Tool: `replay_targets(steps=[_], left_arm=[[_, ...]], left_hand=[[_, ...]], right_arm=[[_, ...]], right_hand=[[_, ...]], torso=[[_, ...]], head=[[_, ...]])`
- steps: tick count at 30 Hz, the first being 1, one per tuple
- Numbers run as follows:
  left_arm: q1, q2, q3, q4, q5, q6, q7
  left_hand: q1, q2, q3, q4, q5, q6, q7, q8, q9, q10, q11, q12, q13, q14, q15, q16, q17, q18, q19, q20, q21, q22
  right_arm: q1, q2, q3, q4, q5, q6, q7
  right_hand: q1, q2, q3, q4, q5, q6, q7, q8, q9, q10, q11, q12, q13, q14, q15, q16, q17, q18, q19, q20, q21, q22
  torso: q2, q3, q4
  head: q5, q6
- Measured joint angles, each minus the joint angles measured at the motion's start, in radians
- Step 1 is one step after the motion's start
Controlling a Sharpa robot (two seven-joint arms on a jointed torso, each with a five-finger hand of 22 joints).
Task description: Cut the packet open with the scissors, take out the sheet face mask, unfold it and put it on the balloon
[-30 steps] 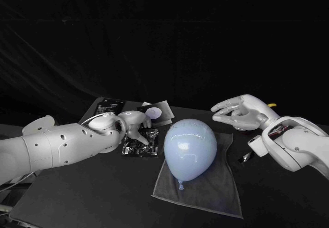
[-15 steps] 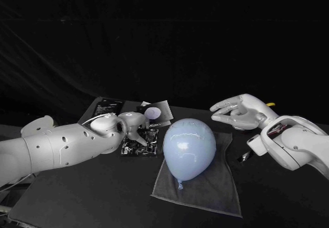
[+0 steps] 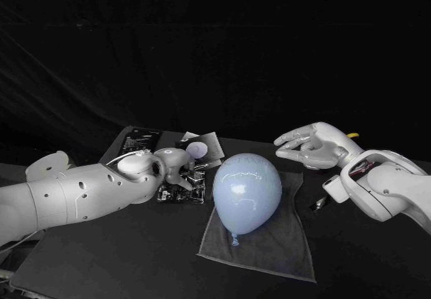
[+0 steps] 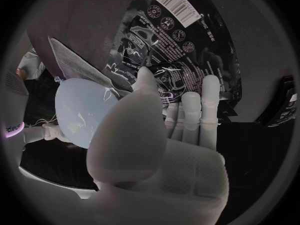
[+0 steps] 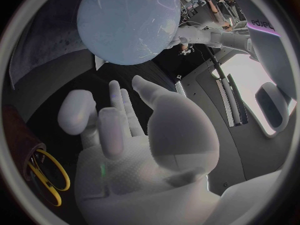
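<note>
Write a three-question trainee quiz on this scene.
1. True or false: the balloon lies on a cloth.
2. Fill in: the right hand holds ____.
3. Whose fingers are at the packet? A) left hand B) right hand C) neither

Key: 1 true; 2 nothing; 3 A.
</note>
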Motion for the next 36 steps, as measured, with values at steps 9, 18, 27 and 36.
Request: replay_targets(steps=[9,18,27,36], left_arm=[[-0.007,-0.008,-0.003,0.021,0.001,-0.016,0.018],[-0.014,-0.02,-0.006,0.03,0.008,-0.059,0.035],[-0.011,-0.05,0.005,0.048,0.062,-0.06,0.067],[0.026,-0.065,0.028,0.057,0.197,0.023,0.104]], left_hand=[[0.114,0.095,0.081,-0.018,0.013,0.122,-0.032,-0.017,-0.035,0.163,-0.026,-0.072,-0.073,0.132,-0.026,0.069,0.131,-0.008,0.096,-0.025,0.091,0.128],[0.168,0.112,0.134,-0.031,0.009,0.183,-0.036,-0.042,-0.054,0.245,-0.044,-0.134,-0.121,0.18,-0.041,0.091,0.186,-0.008,0.131,-0.036,0.126,0.182],[0.177,0.141,0.171,-0.03,0.01,0.274,-0.046,-0.049,-0.062,0.264,-0.053,-0.174,-0.144,0.178,-0.044,0.091,0.166,-0.008,0.131,-0.036,0.13,0.183],[0.156,0.146,0.192,-0.031,0.007,0.301,-0.057,-0.057,-0.069,0.303,-0.063,-0.189,-0.155,0.173,-0.049,0.088,0.155,-0.009,0.127,-0.04,0.13,0.178]], right_arm=[[0.0,-0.001,0.0,-0.001,0.001,0.003,-0.001],[0.0,-0.001,0.0,-0.006,0.004,0.005,-0.002],[0.0,0.001,0.0,-0.014,0.01,0.009,-0.003],[-0.001,0.003,0.0,-0.018,0.013,0.013,-0.004]], right_hand=[[0.0,0.0,0.003,0.003,0.0,0.0,0.0,0.0,0.001,0.004,-0.004,0.005,0.002,0.0,0.0,-0.001,-0.001,0.0,0.0,0.0,0.0,0.0],[0.0,0.0,0.0,0.006,0.0,0.002,-0.002,0.0,0.001,0.008,-0.008,0.009,0.003,0.0,0.0,-0.001,-0.001,0.0,0.0,0.0,0.004,0.0],[0.0,0.0,0.0,0.011,0.0,0.002,-0.002,0.0,0.002,0.008,-0.007,0.009,0.004,0.0,0.0,-0.001,-0.001,0.0,0.0,0.0,0.004,0.0],[-0.005,0.005,-0.003,0.014,0.0,0.003,-0.003,0.0,0.002,0.007,-0.007,0.009,0.004,0.0,0.0,0.003,-0.003,0.0,0.0,0.0,0.004,0.0]], torso=[[0.0,0.0004,-0.0005],[0.0,-0.0002,-0.0006],[0.0,-0.0002,-0.0003],[0.0,0.0002,-0.0011]], head=[[0.003,0.004],[0.001,0.009],[-0.001,0.015],[0.0,0.023]])
